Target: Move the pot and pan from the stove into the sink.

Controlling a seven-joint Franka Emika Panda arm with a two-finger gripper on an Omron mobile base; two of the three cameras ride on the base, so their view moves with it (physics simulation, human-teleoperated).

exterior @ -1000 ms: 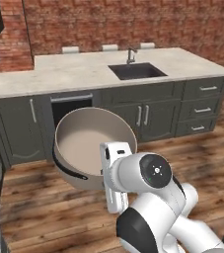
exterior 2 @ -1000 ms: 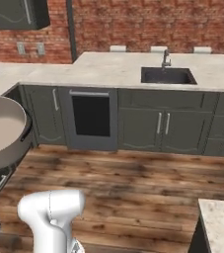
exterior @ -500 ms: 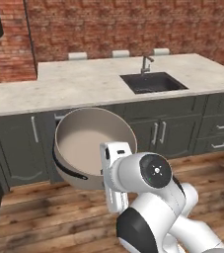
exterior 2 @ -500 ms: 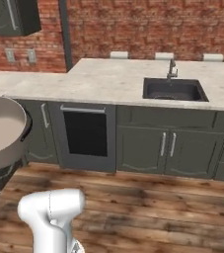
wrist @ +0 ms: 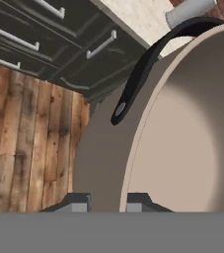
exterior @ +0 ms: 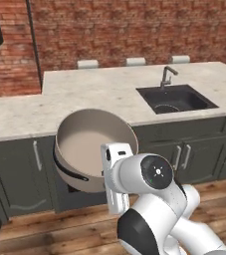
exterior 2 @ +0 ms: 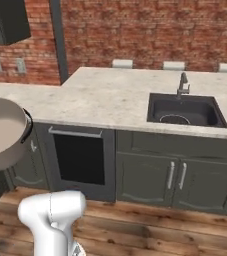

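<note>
From your left base view you see one beige pot, tipped so its open mouth faces the camera, held up in the air in front of the dark lower cabinets. One dark curved handle runs along its lower left side. The white arm's hand sits against the pot's lower right rim. Beyond it lies one speckled stone countertop with one dark sink set into it at the right, and one small metal faucet behind the basin. Three pale chair backs stand along the far edge of the counter.

From your right base view the same pot appears at the far left edge, well apart from the sink, with one black dishwasher front below the counter between them.

In your hand view the gripper has its two fingertips pinched on the pot's thin wall, one tip outside, one inside. One dark handle arches up the pot's outer side.
</note>
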